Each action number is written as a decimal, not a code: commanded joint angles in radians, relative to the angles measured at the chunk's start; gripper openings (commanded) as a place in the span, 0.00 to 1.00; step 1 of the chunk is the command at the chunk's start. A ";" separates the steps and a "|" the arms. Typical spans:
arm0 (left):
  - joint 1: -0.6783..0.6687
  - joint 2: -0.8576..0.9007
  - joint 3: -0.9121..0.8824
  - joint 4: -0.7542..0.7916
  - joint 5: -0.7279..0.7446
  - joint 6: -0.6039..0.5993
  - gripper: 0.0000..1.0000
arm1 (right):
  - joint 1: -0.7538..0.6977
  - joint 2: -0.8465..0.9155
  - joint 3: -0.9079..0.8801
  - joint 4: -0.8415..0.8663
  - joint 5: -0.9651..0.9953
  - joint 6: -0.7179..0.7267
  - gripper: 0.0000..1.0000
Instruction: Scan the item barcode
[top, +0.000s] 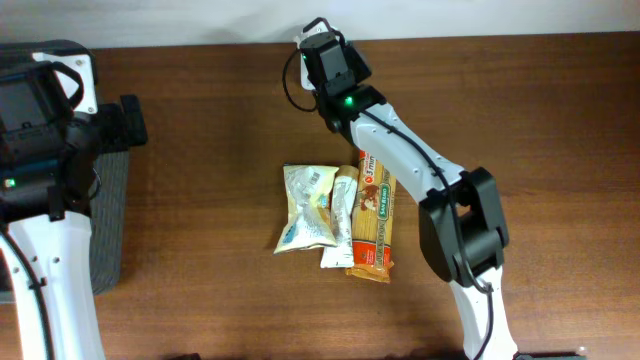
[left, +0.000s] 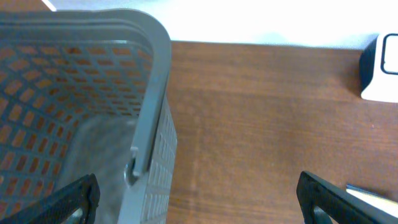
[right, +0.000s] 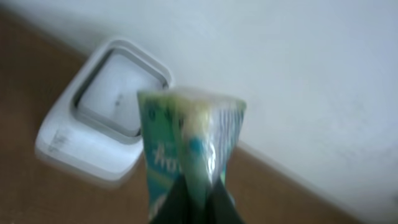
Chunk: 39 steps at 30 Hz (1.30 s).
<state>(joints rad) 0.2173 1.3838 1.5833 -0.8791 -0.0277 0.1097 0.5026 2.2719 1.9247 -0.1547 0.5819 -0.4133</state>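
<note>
Green-and-white crinkled packet (right: 189, 137): pinched in right pincer (right: 198, 202), far side of brown wooden bench (right: 18, 193), near white box-shaped scanner (right: 93, 137). Handling: turn barcode squarely toward its window, hold steady. Left pincer (left: 205, 199) spread.

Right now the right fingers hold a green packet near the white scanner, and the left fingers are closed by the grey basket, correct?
No: the left wrist view shows the left fingers open by the grey basket. The right fingers do hold the green packet near the white scanner.
</note>
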 joint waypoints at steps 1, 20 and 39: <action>0.002 -0.004 0.009 0.002 -0.006 0.013 0.99 | -0.008 0.072 0.020 0.236 -0.118 -0.270 0.04; 0.002 -0.004 0.009 0.002 -0.006 0.013 0.99 | -0.025 -0.010 0.021 0.215 -0.210 -0.167 0.04; 0.002 -0.004 0.009 0.002 -0.006 0.013 0.99 | -0.705 -0.547 -0.590 -0.920 -0.762 0.639 0.08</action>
<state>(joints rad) 0.2173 1.3838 1.5837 -0.8780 -0.0273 0.1101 -0.1638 1.7340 1.4231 -1.1122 -0.1230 0.2169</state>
